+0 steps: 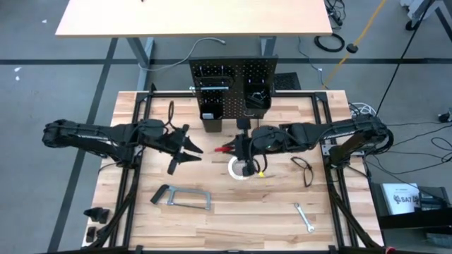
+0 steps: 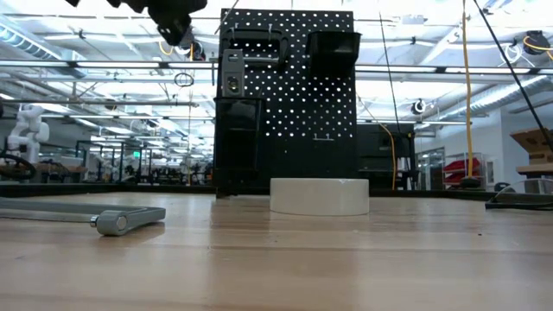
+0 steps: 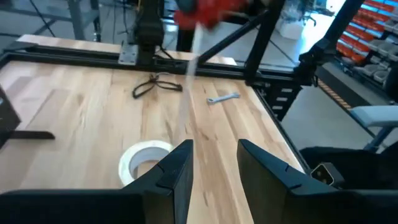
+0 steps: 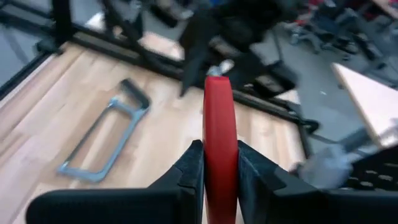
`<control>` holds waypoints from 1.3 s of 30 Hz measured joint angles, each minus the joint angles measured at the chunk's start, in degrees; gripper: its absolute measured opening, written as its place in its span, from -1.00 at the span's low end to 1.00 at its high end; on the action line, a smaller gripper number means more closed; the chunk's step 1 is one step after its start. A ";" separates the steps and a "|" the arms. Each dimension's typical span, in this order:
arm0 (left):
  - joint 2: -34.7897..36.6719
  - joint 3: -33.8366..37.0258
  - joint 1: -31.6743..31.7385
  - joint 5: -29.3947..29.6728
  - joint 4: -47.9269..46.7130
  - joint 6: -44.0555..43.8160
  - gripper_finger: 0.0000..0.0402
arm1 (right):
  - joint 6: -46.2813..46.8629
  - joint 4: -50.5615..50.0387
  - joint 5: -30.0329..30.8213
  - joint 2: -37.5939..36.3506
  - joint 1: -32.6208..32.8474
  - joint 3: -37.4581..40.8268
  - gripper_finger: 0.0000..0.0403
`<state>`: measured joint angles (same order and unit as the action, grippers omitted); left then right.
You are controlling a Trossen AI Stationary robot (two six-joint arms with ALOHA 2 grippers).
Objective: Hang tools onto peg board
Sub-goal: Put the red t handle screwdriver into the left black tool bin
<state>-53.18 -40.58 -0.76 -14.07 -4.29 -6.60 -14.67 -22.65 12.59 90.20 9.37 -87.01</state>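
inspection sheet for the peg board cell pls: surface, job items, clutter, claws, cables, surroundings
Surface: wooden tabletop, black frame around it.
Job's things: peg board upright at the far edge; white tape roll flat in front of it; grey hacksaw, small wrench and black pliers lying loose; red-handled tool in the right claw.
Clutter: nothing seen.
Claws: left claw open, empty, above the table; right claw shut on the red-handled tool, over the tape roll.
Cables: loose leads on the floor.
Surroundings: second table behind; open workshop.
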 joint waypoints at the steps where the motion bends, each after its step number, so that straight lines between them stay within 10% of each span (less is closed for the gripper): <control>1: 0.57 0.00 -0.16 0.28 -0.25 -0.03 -0.36 | 0.57 -0.78 0.93 -0.05 -0.34 -1.20 -0.73; 10: 1.50 0.04 -6.34 5.91 -2.21 1.86 -0.37 | 6.23 -11.22 5.48 0.36 -5.40 -11.73 -0.73; 28: 1.46 0.04 -18.91 39.30 -7.41 1.04 -0.37 | 16.28 -14.52 1.95 0.47 -16.56 -13.81 -0.73; 39: 1.46 0.04 -18.85 40.22 -7.00 5.74 -0.37 | 19.49 -11.67 -2.37 4.41 -20.64 -13.81 -0.73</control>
<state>-51.72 -40.53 -19.62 26.15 -11.29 -0.86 4.82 -34.32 10.22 94.61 -11.27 -100.82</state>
